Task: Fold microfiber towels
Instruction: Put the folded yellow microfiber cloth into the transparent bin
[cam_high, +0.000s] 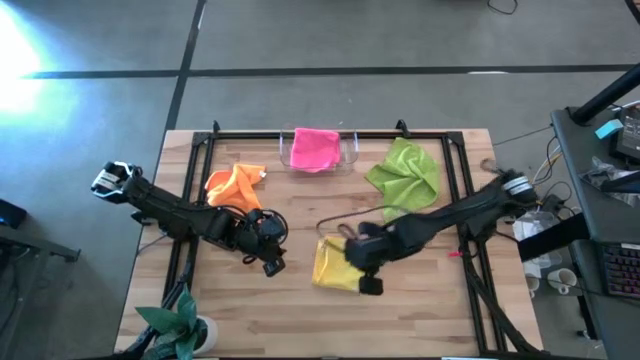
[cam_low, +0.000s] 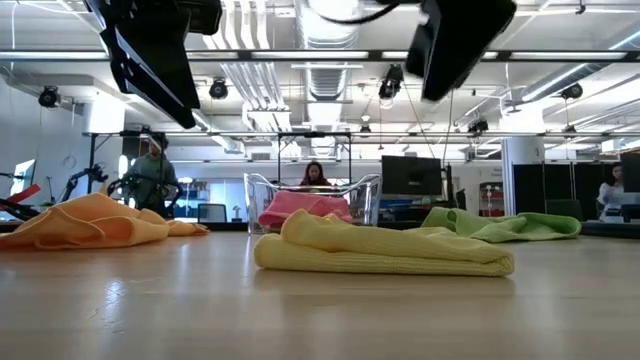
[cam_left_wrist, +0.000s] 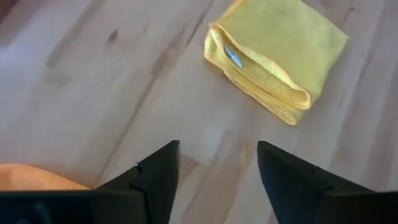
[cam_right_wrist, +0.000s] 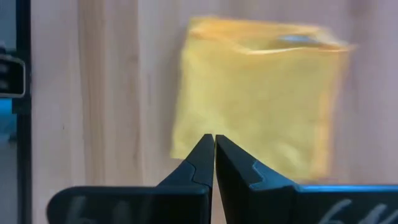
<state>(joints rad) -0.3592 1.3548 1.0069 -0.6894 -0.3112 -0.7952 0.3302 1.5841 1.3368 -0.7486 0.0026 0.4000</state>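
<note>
A wooden counter (cam_high: 420, 320) holds four towels. The crumpled orange towel (cam_high: 234, 184) lies just behind the left tool (cam_high: 270, 262), whose jaws are half open and empty. The folded yellow towel (cam_high: 335, 265) sits beneath the right tool (cam_high: 368, 283), pinched closed, gripping nothing. The pink towel (cam_high: 315, 148) rests in a clear tray (cam_high: 351, 152). The green towel (cam_high: 405, 174) lies unfolded beyond. Apparently two folded, others waiting.
</note>
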